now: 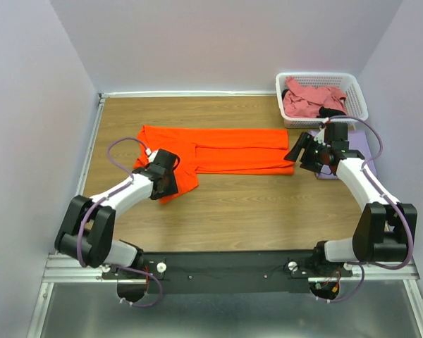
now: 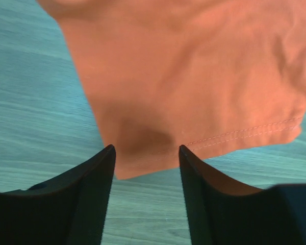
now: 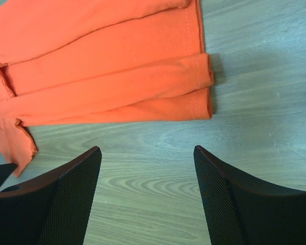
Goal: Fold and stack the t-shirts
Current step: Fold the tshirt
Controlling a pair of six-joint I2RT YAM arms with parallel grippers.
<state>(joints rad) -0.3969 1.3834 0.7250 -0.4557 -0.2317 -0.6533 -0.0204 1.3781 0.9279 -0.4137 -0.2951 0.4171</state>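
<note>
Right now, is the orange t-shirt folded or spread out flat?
Partly folded: the orange t-shirt lies as a long band, layers doubled at its hem, not yet folded crosswise.

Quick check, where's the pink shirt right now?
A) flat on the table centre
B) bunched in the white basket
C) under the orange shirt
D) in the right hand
B: the pink shirt sits crumpled inside the basket at the far right corner. Only the orange shirt is spread on the table.
</note>
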